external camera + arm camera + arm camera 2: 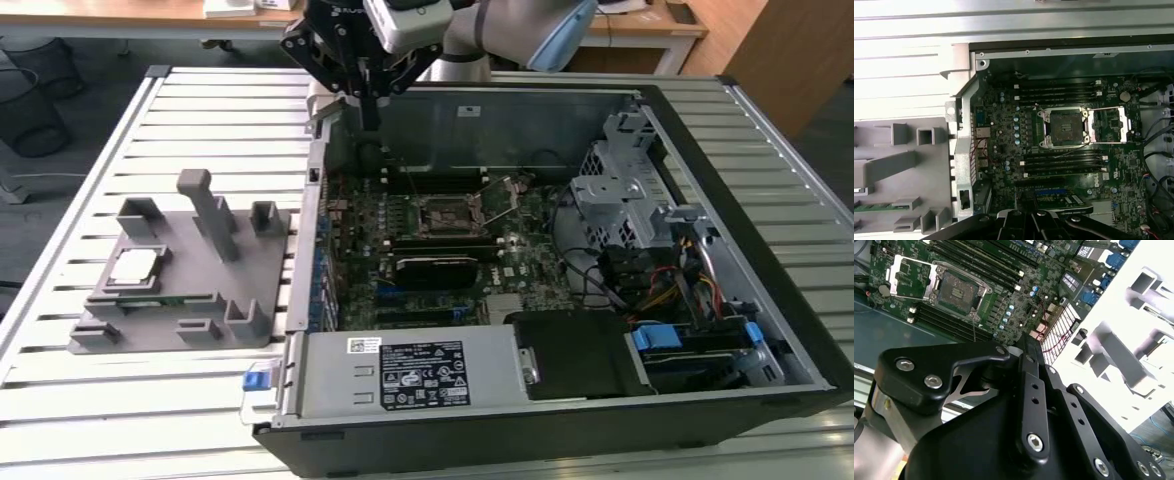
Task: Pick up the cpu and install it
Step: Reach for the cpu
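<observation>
**benchrat:** So where's this one at? The end effector (364,108) hovers over the edge of the open PC case (534,455). As far as I can see it's clenched, with nothing in it. The job is "pick up the cpu and install it".

**slotted_screw:** Pickup isn't done yet, imo. The cpu (134,266) is well apart from the end effector. It lies flat, silvery top up, in a pocket of the grey holder block (214,212) out on the worktop (227,120). That puts it outside the case, lower than the end effector and off toward the exterior view's left.

**benchrat:** And the socket?

**slotted_screw:** The socket (1068,125) is much nearer, below the end effector and further into the case. In the first wrist view it looks bare, with the load plate (1111,122) flipped open beside it (so the landing spot is ready, nice).

**benchrat:** Any tips for the grab?

**slotted_screw:** My take:
- **Setup:** it needs to open wider than the chip before it gets low. Then centre it over the cpu and square it to the edges.
- **Grip:** close on two opposite sides, not on the top, and squeeze lightly. The chip is thin and would probably cock or slip.
- **Approach:** the pocket seems to hug the chip, so a skewed approach could bump the holder or tip the cpu. The holder's tall posts stand near the pocket, so I'd come in from above, never sideways.
- **Lift:** straight down, straight up, and keep it level.
</observation>
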Motion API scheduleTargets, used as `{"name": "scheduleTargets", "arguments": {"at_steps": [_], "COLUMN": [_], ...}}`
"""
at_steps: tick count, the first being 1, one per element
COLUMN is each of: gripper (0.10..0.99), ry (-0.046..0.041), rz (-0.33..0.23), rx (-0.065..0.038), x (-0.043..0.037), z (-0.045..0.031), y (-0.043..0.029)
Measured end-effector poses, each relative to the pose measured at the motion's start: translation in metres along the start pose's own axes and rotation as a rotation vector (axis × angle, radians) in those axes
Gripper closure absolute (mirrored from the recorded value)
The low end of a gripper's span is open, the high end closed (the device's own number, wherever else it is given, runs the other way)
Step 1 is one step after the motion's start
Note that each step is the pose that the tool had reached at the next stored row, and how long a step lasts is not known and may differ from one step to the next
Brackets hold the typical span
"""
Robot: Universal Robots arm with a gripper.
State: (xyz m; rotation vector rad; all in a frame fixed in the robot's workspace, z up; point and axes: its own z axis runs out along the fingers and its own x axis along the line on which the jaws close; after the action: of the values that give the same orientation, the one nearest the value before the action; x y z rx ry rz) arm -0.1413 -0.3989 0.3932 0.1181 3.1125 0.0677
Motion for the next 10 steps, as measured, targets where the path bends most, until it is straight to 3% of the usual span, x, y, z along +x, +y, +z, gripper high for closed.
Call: {"name": "scheduleTargets", "arguments": {"at_steps": [10], "gripper": [0.976], "ry": [0.0000], "rz": [0.000], "rx": [0.000], "x": [0.0079], "z": [-0.0001], "y": [-0.0006]}}
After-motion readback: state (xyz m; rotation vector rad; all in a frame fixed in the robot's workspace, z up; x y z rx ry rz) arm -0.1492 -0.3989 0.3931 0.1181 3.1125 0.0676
